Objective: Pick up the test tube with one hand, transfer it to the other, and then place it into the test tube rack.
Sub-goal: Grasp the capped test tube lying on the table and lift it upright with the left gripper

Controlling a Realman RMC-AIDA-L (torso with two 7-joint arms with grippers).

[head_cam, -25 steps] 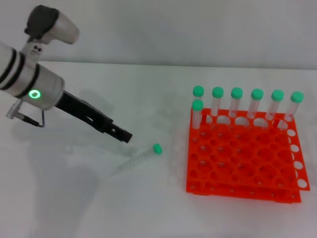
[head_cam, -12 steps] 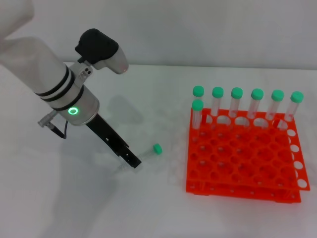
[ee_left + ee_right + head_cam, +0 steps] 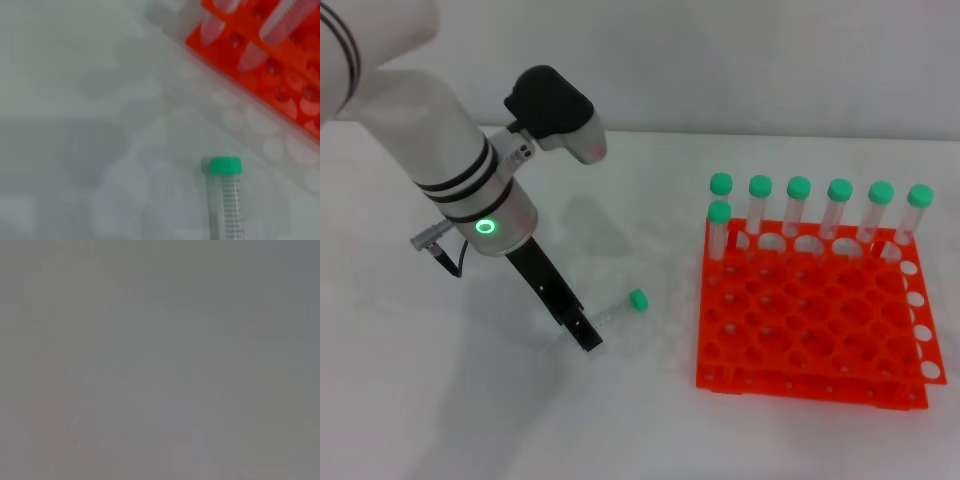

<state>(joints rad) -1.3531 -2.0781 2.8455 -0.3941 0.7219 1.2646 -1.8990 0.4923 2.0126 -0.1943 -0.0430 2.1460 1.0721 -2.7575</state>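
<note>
The test tube [image 3: 617,311], clear with a green cap, lies on the white table to the left of the rack, cap toward the rack. It also shows in the left wrist view [image 3: 226,200], lying flat with its cap toward the rack. My left gripper [image 3: 586,335] is low over the table at the tube's capless end, which it hides. The orange-red test tube rack [image 3: 815,325] stands at the right and shows in the left wrist view [image 3: 285,67]. The right gripper is out of view; its wrist view shows only plain grey.
Several green-capped tubes [image 3: 798,205] stand along the rack's back row, and one [image 3: 719,228] stands in the second row at the left corner. The white table [image 3: 440,400] stretches in front of and left of the lying tube.
My left arm has swung right and down, turning steeper. Its gripper tip has moved from beyond the tube's far side to the tube's capless end. The tube has not moved.
</note>
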